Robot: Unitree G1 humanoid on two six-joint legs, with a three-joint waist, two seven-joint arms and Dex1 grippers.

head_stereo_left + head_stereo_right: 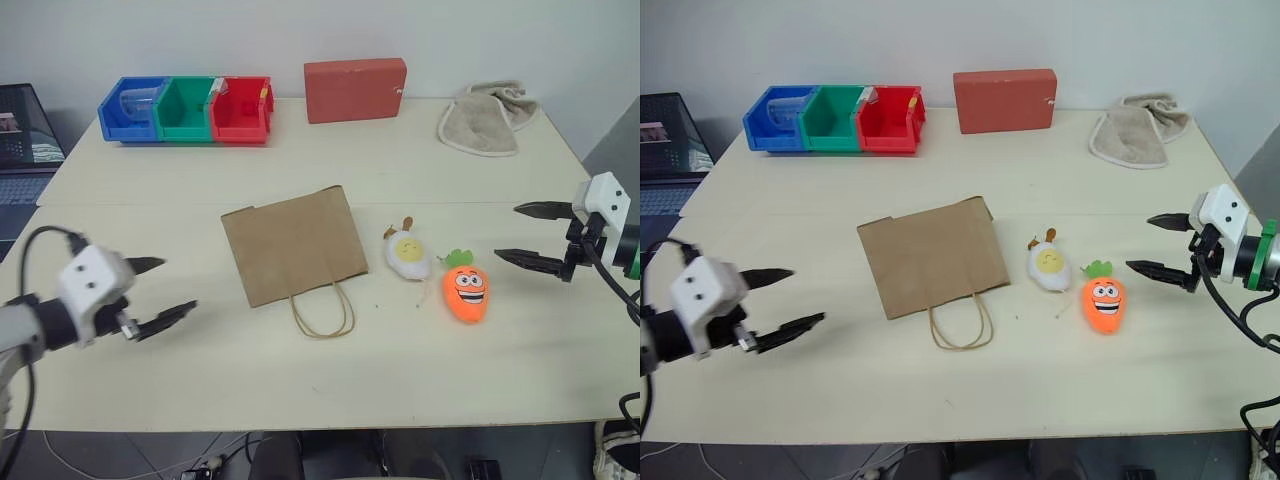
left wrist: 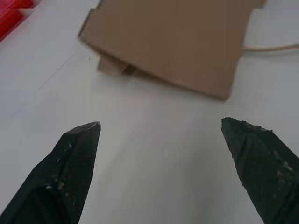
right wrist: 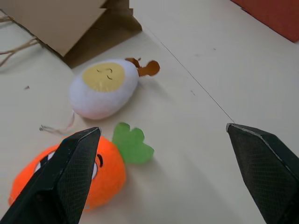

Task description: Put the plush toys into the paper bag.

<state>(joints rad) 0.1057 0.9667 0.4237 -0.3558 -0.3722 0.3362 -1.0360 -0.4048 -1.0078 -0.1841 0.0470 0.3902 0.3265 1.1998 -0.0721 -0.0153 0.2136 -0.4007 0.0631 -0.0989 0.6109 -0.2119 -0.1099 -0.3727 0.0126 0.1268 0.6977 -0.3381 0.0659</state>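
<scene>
Left eye view shows a pale table [image 1: 330, 390] with a brown paper bag [image 1: 295, 245] lying flat in the middle of it. The bag's thin loop handles [image 1: 322, 312] stick out toward the robot. Just to the right of the bag lies the white egg toy [image 1: 408, 254] with its yellow smiling face up. Right beside the egg, a little nearer the robot, lies the orange carrot toy [image 1: 466, 291] with a big grin and green leaves. Both toys are out on the table, not in the bag. The left gripper [image 1: 160, 293] hangs over the table to the left of the bag, pointing at it. Its two black fingers are spread wide, and it has nothing in them. The right gripper [image 1: 530, 235] hangs to the right of the carrot, pointing at the toys. Its fingers are spread wide too, with nothing between them. At the far side of the table sit three little bins [image 1: 187, 109], one blue, one green and one red. A red box [image 1: 355, 89] stands next to them, and a beige towel [image 1: 485, 119] lies bunched up in the far right corner. A laptop [image 1: 22, 140] sits off to the left of the table.
</scene>
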